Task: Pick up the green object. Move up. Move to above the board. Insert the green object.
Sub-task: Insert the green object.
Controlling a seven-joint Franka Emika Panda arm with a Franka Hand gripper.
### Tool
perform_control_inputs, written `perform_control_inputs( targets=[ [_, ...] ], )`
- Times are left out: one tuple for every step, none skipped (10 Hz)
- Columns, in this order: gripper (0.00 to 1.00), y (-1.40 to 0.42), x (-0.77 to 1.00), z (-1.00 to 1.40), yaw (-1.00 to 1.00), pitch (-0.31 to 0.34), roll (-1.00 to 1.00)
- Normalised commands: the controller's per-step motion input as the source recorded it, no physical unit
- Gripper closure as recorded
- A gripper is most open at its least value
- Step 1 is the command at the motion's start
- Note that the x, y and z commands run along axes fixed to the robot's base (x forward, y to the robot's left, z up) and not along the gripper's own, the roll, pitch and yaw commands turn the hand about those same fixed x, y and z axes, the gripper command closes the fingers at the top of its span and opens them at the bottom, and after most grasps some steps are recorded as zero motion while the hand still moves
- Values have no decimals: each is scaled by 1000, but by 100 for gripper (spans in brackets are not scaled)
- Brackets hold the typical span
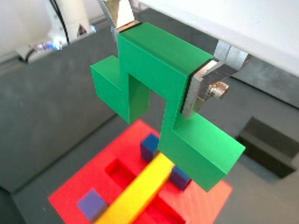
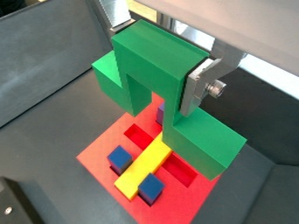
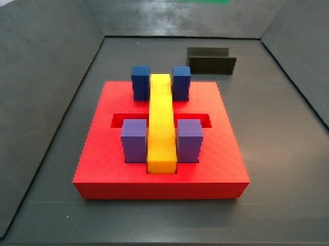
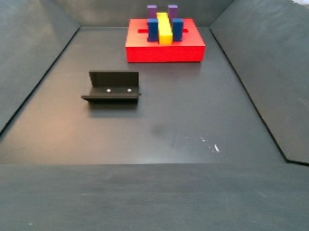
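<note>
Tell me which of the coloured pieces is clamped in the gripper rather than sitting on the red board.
The green object: the gripper holds it above the board. The yellow bar and the blue and purple blocks sit on the board.

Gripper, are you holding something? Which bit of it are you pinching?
Yes. In both wrist views the gripper holds the green object by its raised middle, above the board.

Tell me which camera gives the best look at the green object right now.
Either wrist view: both show the green object clamped by its raised middle in the gripper, hanging above the board. Neither side view shows more than a sliver of it; they show mainly the board and the fixture.
</note>
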Motion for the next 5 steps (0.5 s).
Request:
perform_control_inputs(
  targets=[
    [100, -351, 123, -600, 37, -161, 296],
    [100, -274, 80, -563, 206, -187, 291],
    [100, -289, 80, -583, 194, -180, 280],
    [100, -111, 169, -791, 91, -116, 186],
    [100, -29, 234, -837, 0, -127, 46]
  ],
)
